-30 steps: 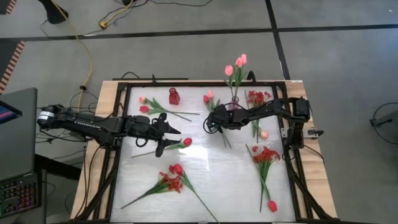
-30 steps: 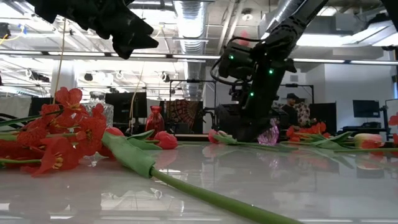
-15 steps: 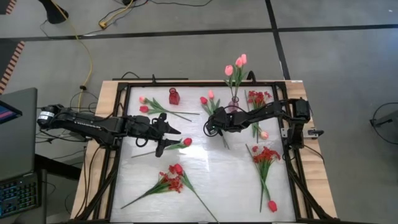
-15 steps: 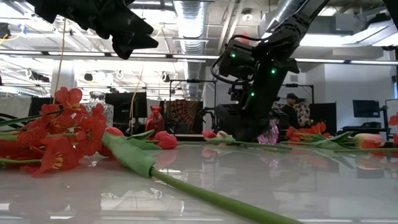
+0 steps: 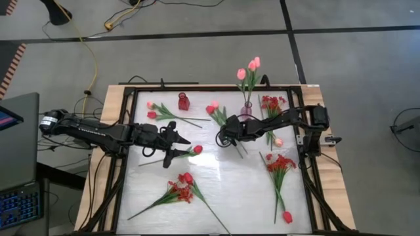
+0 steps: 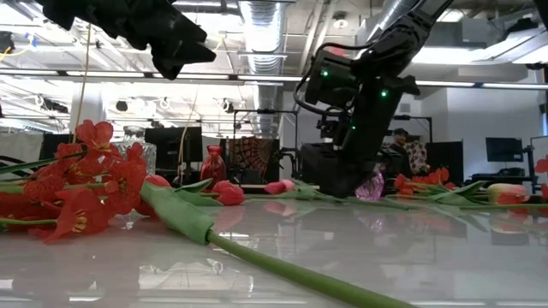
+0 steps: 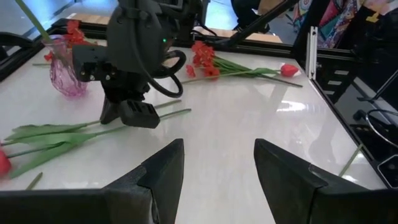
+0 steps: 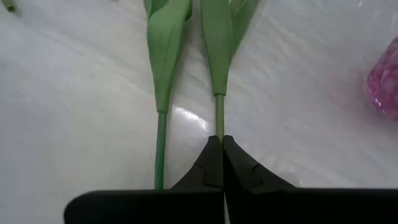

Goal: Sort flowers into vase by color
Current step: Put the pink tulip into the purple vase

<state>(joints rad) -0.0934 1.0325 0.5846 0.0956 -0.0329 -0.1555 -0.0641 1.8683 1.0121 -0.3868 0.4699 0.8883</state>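
Gripping a green stem (image 8: 218, 115) on the tabletop (image 5: 223, 180), the right tool (image 5: 223, 138) has its fingers pinched together — the pink tulips (image 5: 212, 107) stand in the pink vase (image 5: 246, 111). The left tool (image 7: 214, 168) hovers half-spread, empty, above a red tulip (image 5: 197, 149).

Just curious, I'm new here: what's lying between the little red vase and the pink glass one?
Two tulips, lying flat; the high view shows it best.
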